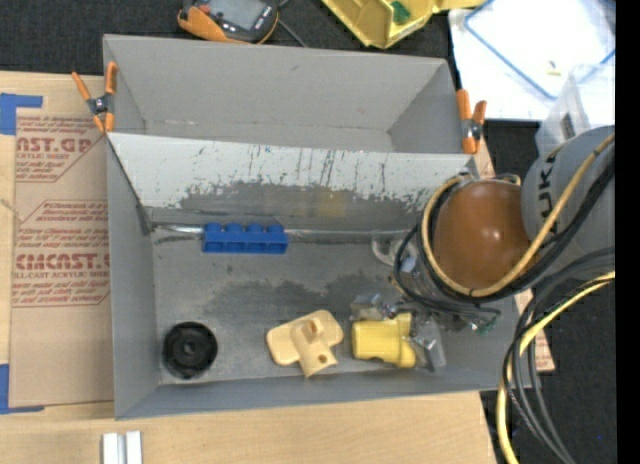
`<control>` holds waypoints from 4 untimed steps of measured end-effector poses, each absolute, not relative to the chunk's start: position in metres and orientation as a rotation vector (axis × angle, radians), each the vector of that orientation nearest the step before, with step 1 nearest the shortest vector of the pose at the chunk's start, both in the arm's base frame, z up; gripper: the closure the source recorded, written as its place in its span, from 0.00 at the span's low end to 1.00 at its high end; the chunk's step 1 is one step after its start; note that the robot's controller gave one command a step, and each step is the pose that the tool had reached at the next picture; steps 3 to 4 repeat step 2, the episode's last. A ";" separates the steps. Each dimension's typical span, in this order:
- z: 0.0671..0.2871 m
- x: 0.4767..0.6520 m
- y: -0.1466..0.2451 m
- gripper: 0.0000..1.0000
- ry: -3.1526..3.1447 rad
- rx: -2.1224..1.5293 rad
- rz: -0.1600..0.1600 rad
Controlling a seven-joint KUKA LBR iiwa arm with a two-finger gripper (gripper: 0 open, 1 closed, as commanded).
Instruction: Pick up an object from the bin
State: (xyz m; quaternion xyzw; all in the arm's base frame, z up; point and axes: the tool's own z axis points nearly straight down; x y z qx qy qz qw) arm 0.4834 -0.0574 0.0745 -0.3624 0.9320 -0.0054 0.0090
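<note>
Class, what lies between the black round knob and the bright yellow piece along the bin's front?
A cream plastic piece lies there, in the camera view.

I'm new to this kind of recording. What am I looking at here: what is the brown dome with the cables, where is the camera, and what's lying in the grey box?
One camera looks down into a grey metal bin from above and a little to one side. The brown dome with cables on the right is a cover on the wrist of a robot arm, which reaches in from the right. Its gripper sits low at the bin's front right, right at a yellow block. I cannot tell whether it grips the block. Also on the floor are a cream plastic piece just left of the block, a black round knob at the front left, and a blue brick along the back.
</note>
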 end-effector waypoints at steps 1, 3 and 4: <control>0.080 0.484 -0.057 1.00 2.909 -1.130 -0.018; 0.119 0.480 -0.056 1.00 2.919 -1.134 -0.007; 0.119 0.480 -0.056 1.00 2.919 -1.134 -0.007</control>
